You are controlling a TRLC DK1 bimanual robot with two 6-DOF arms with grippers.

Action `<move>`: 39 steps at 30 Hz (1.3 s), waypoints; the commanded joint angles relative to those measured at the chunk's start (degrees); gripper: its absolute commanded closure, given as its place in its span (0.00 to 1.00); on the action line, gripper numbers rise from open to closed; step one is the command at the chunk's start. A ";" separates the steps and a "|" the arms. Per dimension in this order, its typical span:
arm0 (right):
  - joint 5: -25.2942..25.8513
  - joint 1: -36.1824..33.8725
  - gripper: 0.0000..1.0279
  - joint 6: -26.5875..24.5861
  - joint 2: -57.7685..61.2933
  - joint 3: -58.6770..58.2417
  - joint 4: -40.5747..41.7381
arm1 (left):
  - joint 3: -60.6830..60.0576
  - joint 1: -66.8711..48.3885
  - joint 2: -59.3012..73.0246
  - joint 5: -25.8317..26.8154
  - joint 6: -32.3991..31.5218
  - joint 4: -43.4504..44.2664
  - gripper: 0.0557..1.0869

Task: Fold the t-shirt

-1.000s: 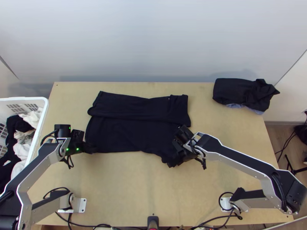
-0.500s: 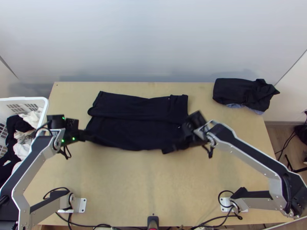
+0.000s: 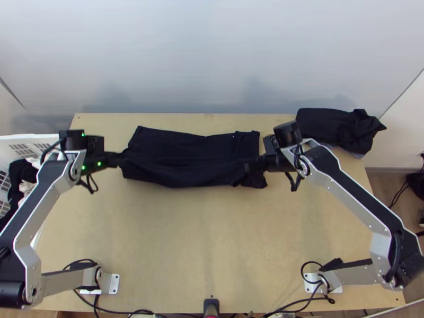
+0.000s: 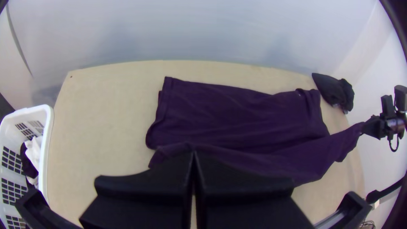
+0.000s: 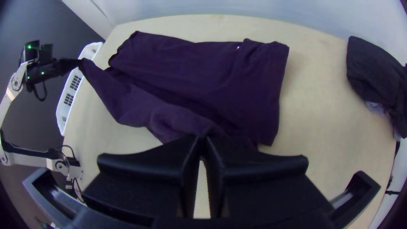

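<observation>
- Nearest, bare wood is left across the near half of the light wooden table [image 3: 169, 238].
- Beyond it, the near edge of the dark t-shirt [image 3: 180, 153] is held up at two ends, the cloth being drawn taut but sagging between them.
- At one end, a corner is pinched by the left gripper [image 3: 115, 159], its fingers pressed together; at the other, cloth is clamped by the right gripper [image 3: 258, 162], its fingers likewise closed.
- To the left, beside the table, clothes are held in a white basket [image 4: 47, 127].
- Farther back, the rest of the shirt is laid flat in a wide band; one fold appears to have been made, with another, from the near side, judged to be under way. The raised part is still to be laid down and smoothed, and a crosswise fold may be needed.
- On the band, a small pale mark [image 5: 238, 47] is seen near one end; no writing can be made out on it.
- At the far right corner, a dark cloth bundle [image 3: 336, 127] is set well apart.
</observation>
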 commanded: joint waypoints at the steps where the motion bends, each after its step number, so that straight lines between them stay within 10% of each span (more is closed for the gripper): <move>1: 1.04 -2.79 0.93 -0.04 3.57 3.20 2.58 | 10.14 -0.81 8.45 -0.16 -1.91 0.46 0.97; 31: 3.07 -9.29 0.92 -3.65 31.78 11.90 15.50 | 34.05 0.42 45.10 -5.87 -2.17 -0.69 0.96; 33: 3.15 -9.56 0.92 -4.17 32.05 11.90 15.94 | 33.87 0.60 45.27 -5.87 -2.61 -0.95 0.77; 34: 3.07 -9.47 0.89 -4.97 31.87 11.98 15.85 | 33.69 0.77 45.18 -5.96 -2.97 -1.04 0.53; 36: 3.59 -9.38 0.46 -5.14 30.20 11.54 15.94 | 33.69 1.21 45.01 -6.66 -4.02 -1.21 0.03; 37: 3.94 -9.29 0.16 -4.97 28.88 11.19 15.94 | 33.87 1.48 44.74 -6.66 -4.37 -1.65 0.04; 39: 4.12 -9.20 0.03 -4.70 26.16 11.28 15.94 | 34.05 2.00 43.25 -6.66 -4.90 -2.36 0.04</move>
